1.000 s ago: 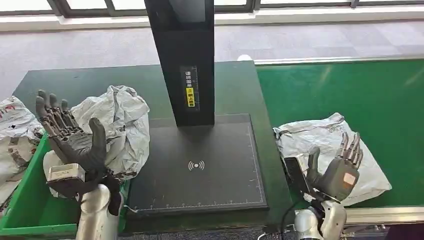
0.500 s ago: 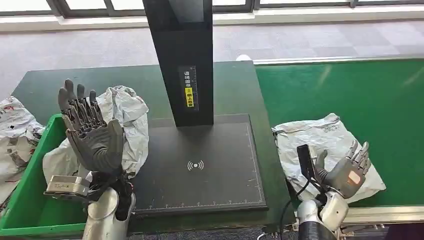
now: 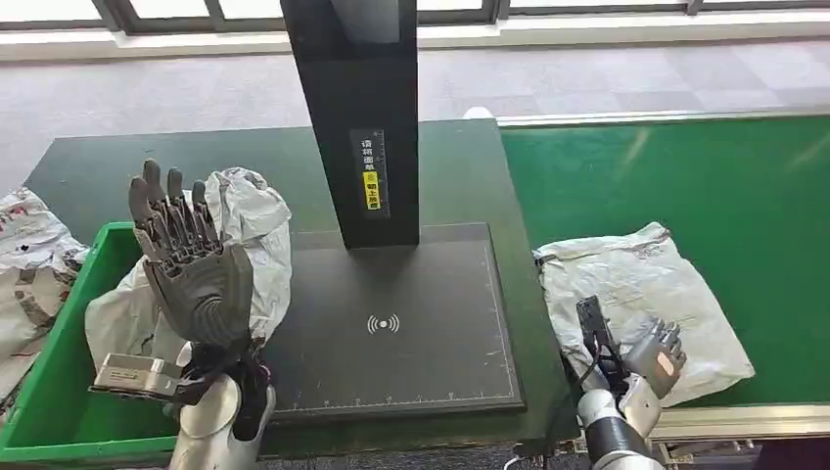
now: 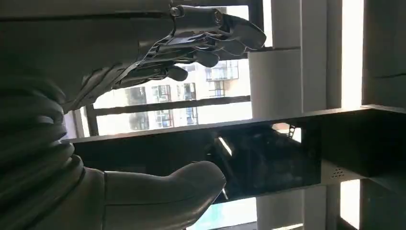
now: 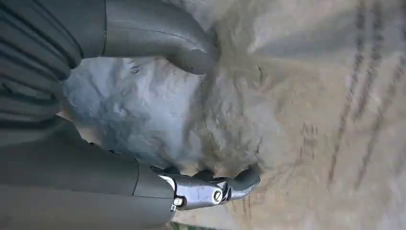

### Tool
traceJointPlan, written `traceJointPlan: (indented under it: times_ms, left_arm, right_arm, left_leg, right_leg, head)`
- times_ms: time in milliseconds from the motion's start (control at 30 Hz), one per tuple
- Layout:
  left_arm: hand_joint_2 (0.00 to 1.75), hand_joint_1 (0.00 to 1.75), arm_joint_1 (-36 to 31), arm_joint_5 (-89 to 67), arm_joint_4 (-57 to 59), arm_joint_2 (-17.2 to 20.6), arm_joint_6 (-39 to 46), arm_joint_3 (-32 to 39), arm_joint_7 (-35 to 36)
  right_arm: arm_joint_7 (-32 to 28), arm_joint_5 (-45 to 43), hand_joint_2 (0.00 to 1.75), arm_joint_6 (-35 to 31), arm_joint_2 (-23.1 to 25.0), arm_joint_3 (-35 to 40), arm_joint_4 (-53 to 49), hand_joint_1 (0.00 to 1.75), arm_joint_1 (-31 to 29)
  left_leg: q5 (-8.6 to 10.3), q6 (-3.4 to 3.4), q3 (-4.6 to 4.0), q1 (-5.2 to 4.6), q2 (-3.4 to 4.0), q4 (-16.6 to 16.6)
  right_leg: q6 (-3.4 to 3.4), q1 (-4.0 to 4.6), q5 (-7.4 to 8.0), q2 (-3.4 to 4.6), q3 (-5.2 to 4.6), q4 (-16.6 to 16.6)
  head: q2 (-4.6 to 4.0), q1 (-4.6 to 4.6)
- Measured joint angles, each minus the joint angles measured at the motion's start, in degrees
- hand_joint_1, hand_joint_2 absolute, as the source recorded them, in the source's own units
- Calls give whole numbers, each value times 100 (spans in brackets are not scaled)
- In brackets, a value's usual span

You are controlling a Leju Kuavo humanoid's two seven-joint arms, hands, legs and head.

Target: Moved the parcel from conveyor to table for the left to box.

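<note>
A flat grey-white parcel lies on the green conveyor near its front left corner. My right hand is lowered palm-down onto the parcel's near edge. In the right wrist view its thumb and a fingertip touch the wrinkled parcel, spread wide apart. My left hand is raised upright over the table's left side, palm toward the camera, fingers spread and holding nothing. Behind it sits a crumpled grey parcel, partly hidden by the hand.
A black scanner pillar rises from a black scan pad in the middle of the dark table. A green box stands at the front left, with more grey bags beside it.
My right hand tipped forward from upright and came down onto the conveyor parcel. My left hand rose and shifted right, in front of the crumpled parcel.
</note>
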Motion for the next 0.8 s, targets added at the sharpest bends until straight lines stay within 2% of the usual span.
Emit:
traceJointPlan:
  times_ms: [400,433,600,800]
  left_arm:
    - [175,0,28,13,-4,11,4,-87,-2]
    - [175,0,28,13,-7,11,7,-87,-2]
    - [175,0,26,15,0,13,31,-100,0]
    - [175,0,21,-133,33,13,225,-111,39]
  right_arm:
    - [37,-6,175,187,-197,-2,751,3,-249]
    - [30,-29,175,253,-199,-2,769,175,-259]
    - [-105,-142,175,784,-225,-4,852,175,-319]
    - [-151,-197,175,804,-256,-11,871,175,-356]
  left_leg:
    - [0,1,6,0,1,0]
    - [0,1,8,0,1,0]
    - [-2,3,26,1,17,0]
    - [-2,10,37,0,19,1]
  right_leg:
    - [1,1,0,1,7,-1]
    - [1,1,1,1,8,-1]
    - [6,2,3,11,23,-9]
    - [13,2,8,14,36,-13]
  head:
    - [0,0]
    - [0,0]
    - [0,0]
    - [0,0]
